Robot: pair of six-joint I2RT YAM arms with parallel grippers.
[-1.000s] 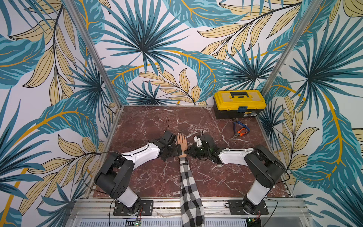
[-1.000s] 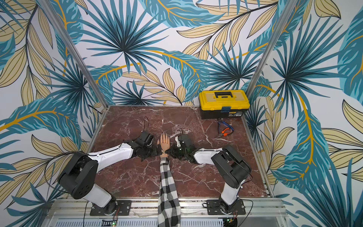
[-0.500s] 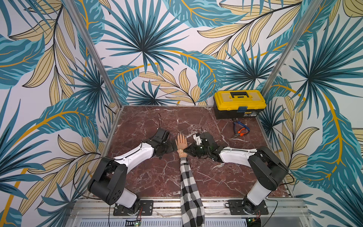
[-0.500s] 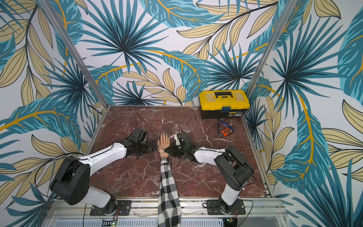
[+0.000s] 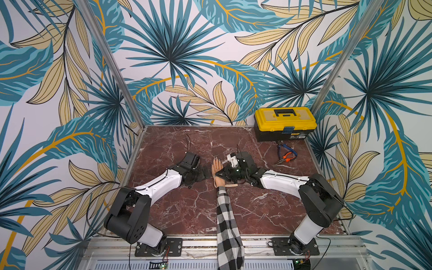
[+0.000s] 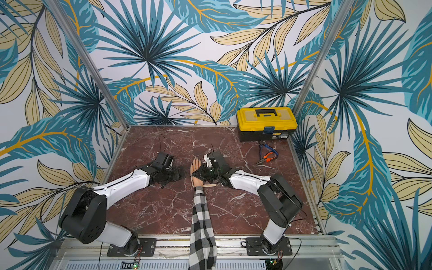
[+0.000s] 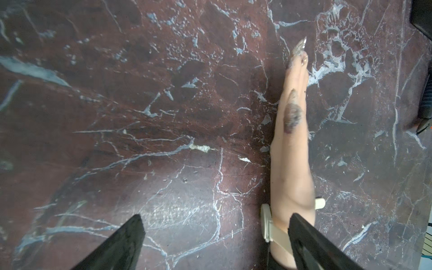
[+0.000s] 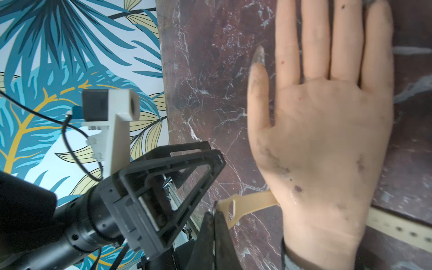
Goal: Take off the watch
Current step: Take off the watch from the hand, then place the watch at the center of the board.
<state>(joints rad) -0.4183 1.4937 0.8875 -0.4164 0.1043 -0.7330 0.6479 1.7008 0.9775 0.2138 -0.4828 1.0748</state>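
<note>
Two loose ends show where the watch (image 8: 252,202) lies: undone, threaded beneath the wrist of the mannequin hand (image 8: 327,140), its buckle end poking out on the thumb side and its holed tail flat on the table (image 8: 198,70) on the little-finger side. The face is out of sight, probably under the wrist. The right gripper (image 8: 218,210) has its jaws pressed together on the very tip of the buckle end, a thin pinch. The step in hand looks like drawing the strap out toward the thumb side. Doing it well means pulling low and straight along the marble, slowly enough that tail and face slide under the wrist rather than snag and drag the whole hand; a steep upward pull would likely slip so slight a grip. The left gripper (image 7: 216,217), just off the thumb side of the wrist with jaws spread wide and holding nothing, sits in that path and should give way, or pin the palm if the hand shifts. Well beyond the fingertips, toward the little-finger side, sit pliers (image 5: 286,156) and a yellow toolbox (image 5: 284,121).
</note>
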